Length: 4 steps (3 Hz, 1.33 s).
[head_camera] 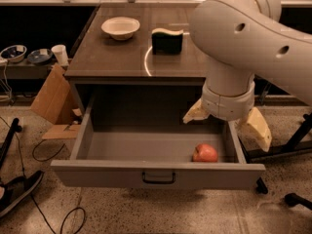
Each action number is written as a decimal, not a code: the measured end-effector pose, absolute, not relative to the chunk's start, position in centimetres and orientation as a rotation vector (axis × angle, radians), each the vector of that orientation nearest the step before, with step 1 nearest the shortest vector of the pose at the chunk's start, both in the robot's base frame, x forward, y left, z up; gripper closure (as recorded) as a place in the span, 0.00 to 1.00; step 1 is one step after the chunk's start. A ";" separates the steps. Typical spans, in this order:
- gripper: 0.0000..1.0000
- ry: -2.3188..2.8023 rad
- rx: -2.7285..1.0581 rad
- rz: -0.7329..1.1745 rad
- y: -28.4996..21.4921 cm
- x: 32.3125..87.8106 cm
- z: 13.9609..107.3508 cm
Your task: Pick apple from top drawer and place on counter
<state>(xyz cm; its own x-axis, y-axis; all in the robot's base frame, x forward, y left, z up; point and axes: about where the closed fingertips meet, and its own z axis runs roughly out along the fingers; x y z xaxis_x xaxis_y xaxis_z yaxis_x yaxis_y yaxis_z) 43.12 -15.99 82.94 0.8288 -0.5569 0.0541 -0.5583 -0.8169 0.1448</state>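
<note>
The top drawer is pulled wide open, its dark handle at the middle of the front panel. The apple, red-orange, lies inside at the front right corner. My gripper hangs from the big white arm over the drawer's right side, just above and behind the apple. Its two cream fingers are spread wide apart and hold nothing. The counter is the dark wood-grain top behind the drawer, with a thin curved light streak.
A white bowl and a black block with a pale top stand on the counter. Cardboard, a cup and bowls are at the left. Cables lie on the speckled floor. A dark stand leg is at the right.
</note>
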 end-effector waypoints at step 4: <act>0.00 -0.467 2.889 0.071 -17.0 45.6 79.4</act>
